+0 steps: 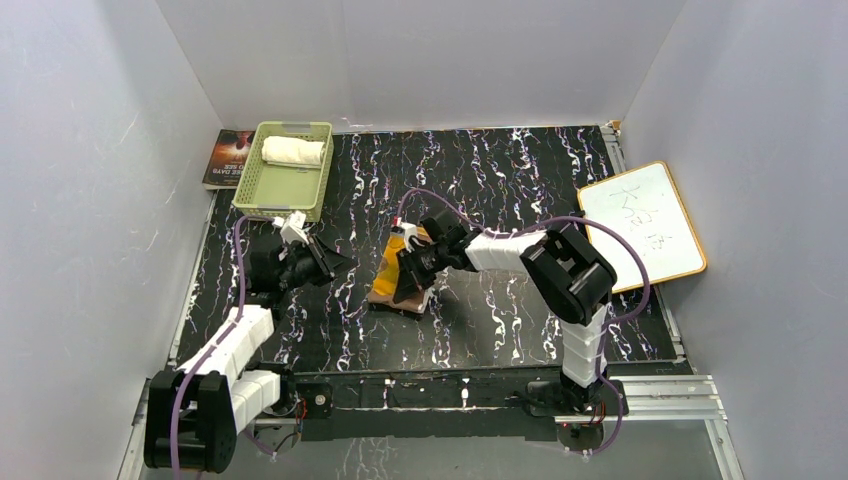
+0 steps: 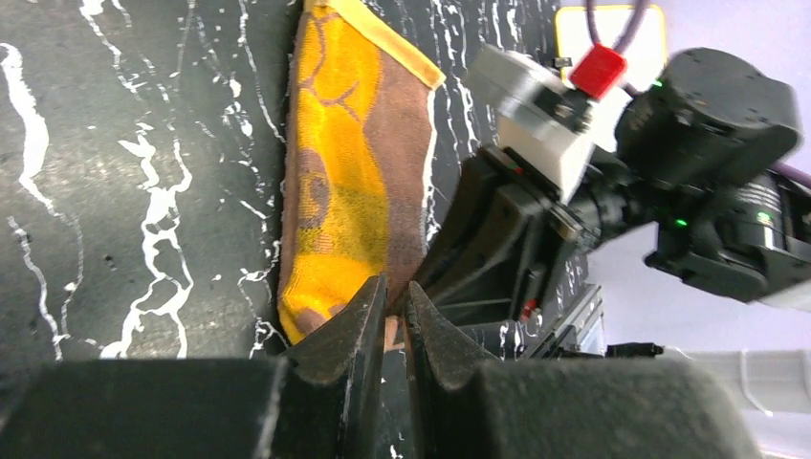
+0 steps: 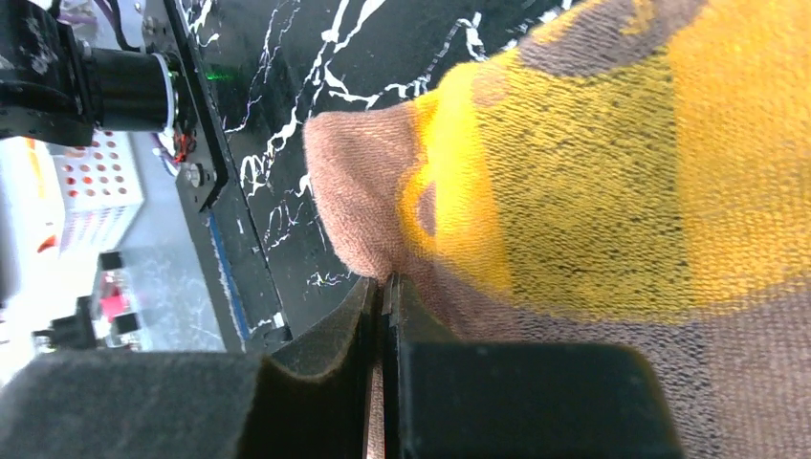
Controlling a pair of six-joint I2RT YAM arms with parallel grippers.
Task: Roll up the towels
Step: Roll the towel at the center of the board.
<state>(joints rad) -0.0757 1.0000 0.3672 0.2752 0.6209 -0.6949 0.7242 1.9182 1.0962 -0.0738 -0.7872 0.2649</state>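
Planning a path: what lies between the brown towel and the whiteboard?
The right arm, reaching to the brown towel, over bare marbled table; the top view shows it.

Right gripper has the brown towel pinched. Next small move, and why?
Likely curl the pinched end up and over toward the far end to start the roll. The right gripper is shut on the brown towel near a corner, and it lies flat, unrolled; the cream towel already sits rolled in the green basket.

Soft even overhead light, faint shadows; brown towel [image 3: 593, 172] sharp, right end effector [image 3: 387, 287] before it blurred.
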